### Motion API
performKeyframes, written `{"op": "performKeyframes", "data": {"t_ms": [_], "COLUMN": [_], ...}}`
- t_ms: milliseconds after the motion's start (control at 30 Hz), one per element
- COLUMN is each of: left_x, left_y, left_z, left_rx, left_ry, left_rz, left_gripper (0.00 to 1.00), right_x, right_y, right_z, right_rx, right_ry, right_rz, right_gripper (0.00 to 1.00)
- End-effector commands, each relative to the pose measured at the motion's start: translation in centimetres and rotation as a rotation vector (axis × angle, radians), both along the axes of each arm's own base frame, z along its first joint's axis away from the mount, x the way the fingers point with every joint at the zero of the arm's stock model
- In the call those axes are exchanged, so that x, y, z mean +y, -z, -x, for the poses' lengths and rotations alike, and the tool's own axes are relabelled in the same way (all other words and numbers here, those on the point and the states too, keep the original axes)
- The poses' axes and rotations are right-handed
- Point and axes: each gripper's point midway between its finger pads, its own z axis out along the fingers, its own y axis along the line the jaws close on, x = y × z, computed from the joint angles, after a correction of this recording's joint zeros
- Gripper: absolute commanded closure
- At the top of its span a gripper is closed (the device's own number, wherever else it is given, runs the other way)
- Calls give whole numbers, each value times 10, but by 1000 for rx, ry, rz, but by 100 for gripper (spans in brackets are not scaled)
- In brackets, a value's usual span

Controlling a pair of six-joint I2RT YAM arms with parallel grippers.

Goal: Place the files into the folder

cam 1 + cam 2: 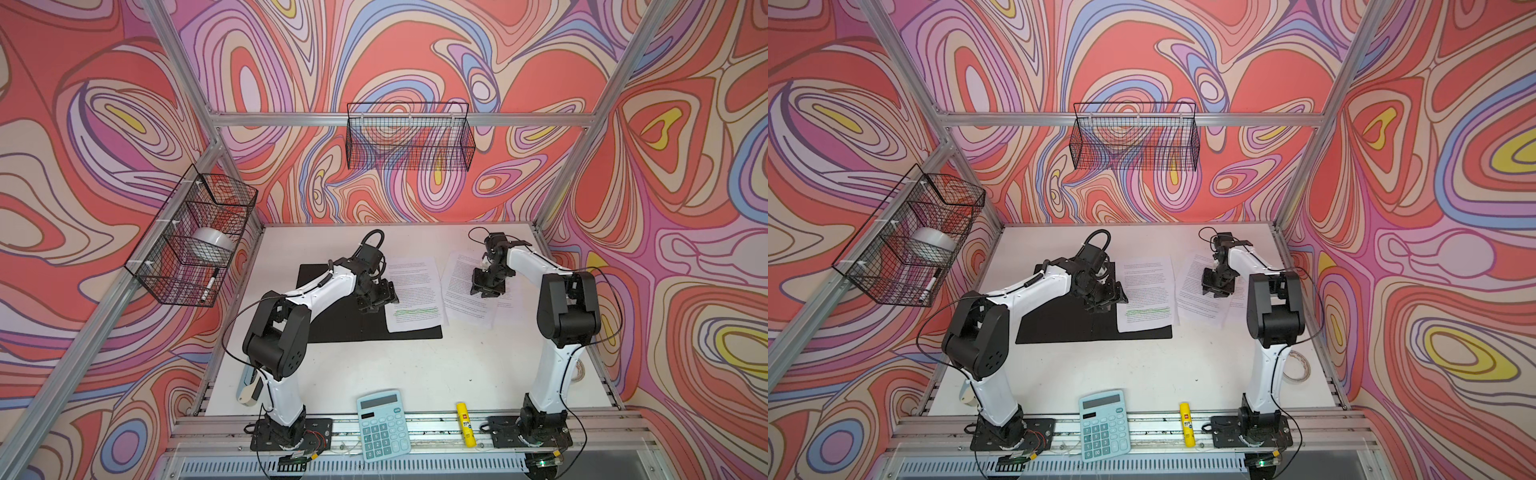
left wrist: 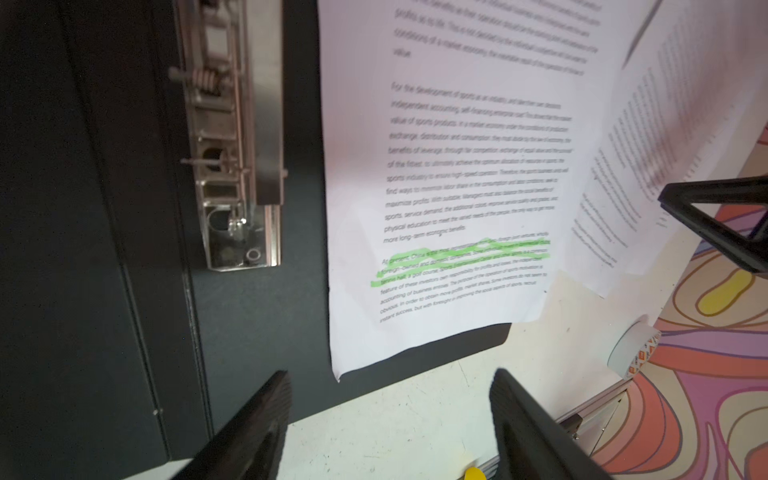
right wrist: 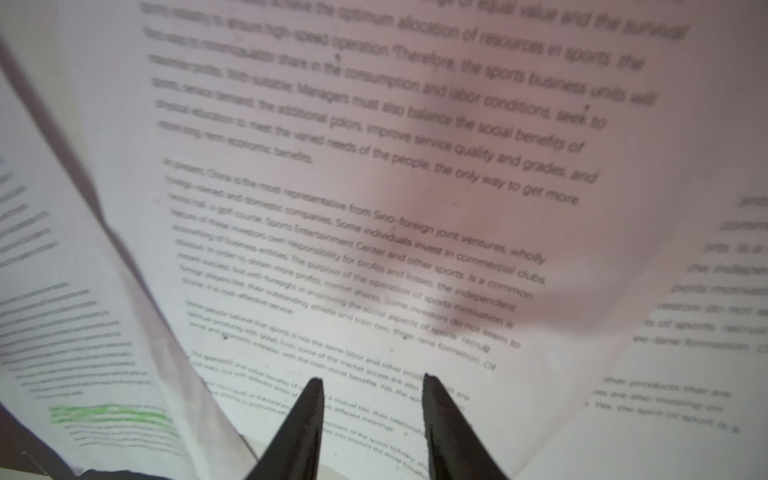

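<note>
A flat black open folder (image 1: 340, 328) (image 1: 1059, 328) lies on the white table (image 1: 374, 374), just toward 9 o'clock from centre in both top views. A silver metal clip bar (image 2: 237, 137) runs along its inner panel. 1 white sheet of dense black text with a green-highlighted passage (image 1: 413, 299) (image 1: 1146, 295) (image 2: 449, 187) rests on the folder's 3 o'clock half, its edges overhanging. More white printed sheets (image 1: 461, 286) (image 1: 1192, 291) (image 3: 374, 208) lie skewed on the table just beside it at 3 o'clock. The left gripper (image 1: 374, 301) (image 2: 390, 374) hovers over the folder, jaws wide apart and empty. The right gripper (image 1: 486, 286) (image 3: 372, 380) sits low over the skewed sheets, jaws partly apart with nothing between them.
</note>
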Motion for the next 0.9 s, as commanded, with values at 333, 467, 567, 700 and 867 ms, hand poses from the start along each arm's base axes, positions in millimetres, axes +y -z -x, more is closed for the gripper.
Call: {"op": "performKeyframes", "data": {"t_ms": [333,467,567,700,867], "left_x": [11,24,28,31,29], "left_y": [-107,-105,-96,-86,-81], "left_z": [-58,-59,-55,-50,-46], "left_rx": [-368,-363,-349,-330,-317], "left_ry": [155,135,138,129,118], "left_rz": [-22,-21,-16,-15,2], "left_gripper": [13,11,11,11,11], "right_x": [75,87,95,101,106], "right_y": [-25,-15,-12,-3,6], "right_z": [28,34,35,38,41], "right_rx": [-20,-1,2,25,52], "right_ry": [-114,-127,-126,-131,-145], "right_rz": [-141,-136,-138,-113,-82], "right_gripper": [58,58,58,58,57]}}
